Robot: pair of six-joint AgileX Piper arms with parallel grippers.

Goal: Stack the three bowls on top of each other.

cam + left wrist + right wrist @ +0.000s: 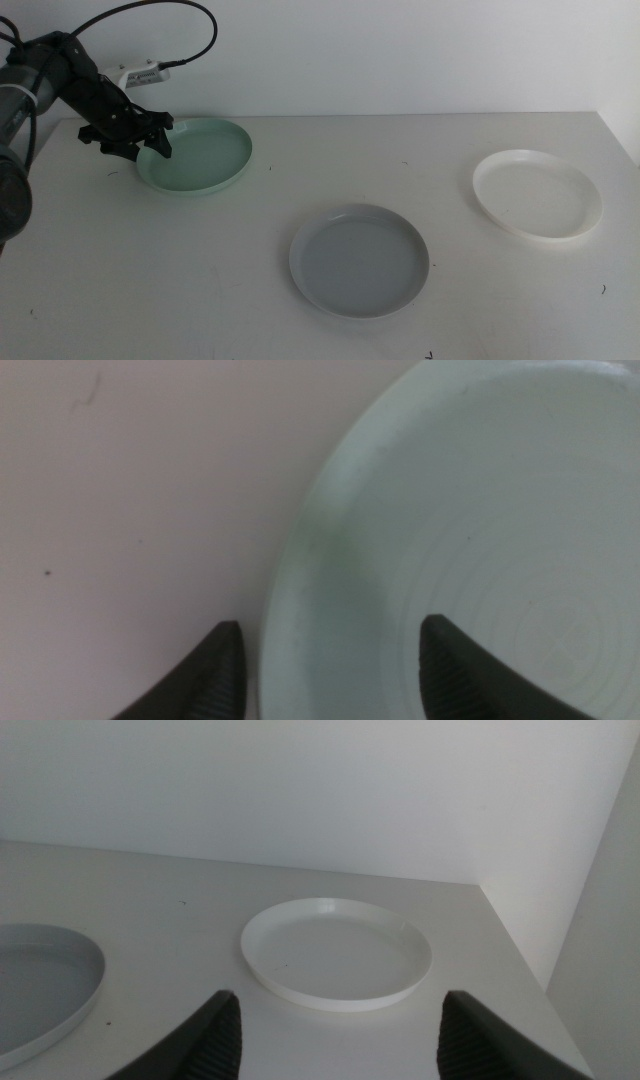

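The left gripper (145,138) reaches in from the left side, angled downward, jaws spread wide; the right gripper (330,1038) is likewise spread.

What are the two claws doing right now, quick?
Left gripper: open, its jaws either side of the mint green bowl's rim, not clamped.
Right gripper: open, holding nothing, facing the white bowl.

At the upper left of the frame the left gripper (148,143) sits at the left rim of the mint green bowl (200,154), which lies flat. The grey-blue bowl (359,260) lies flat at lower centre on the white tabletop (150,270). The white bowl (537,193) rests at right, well apart.
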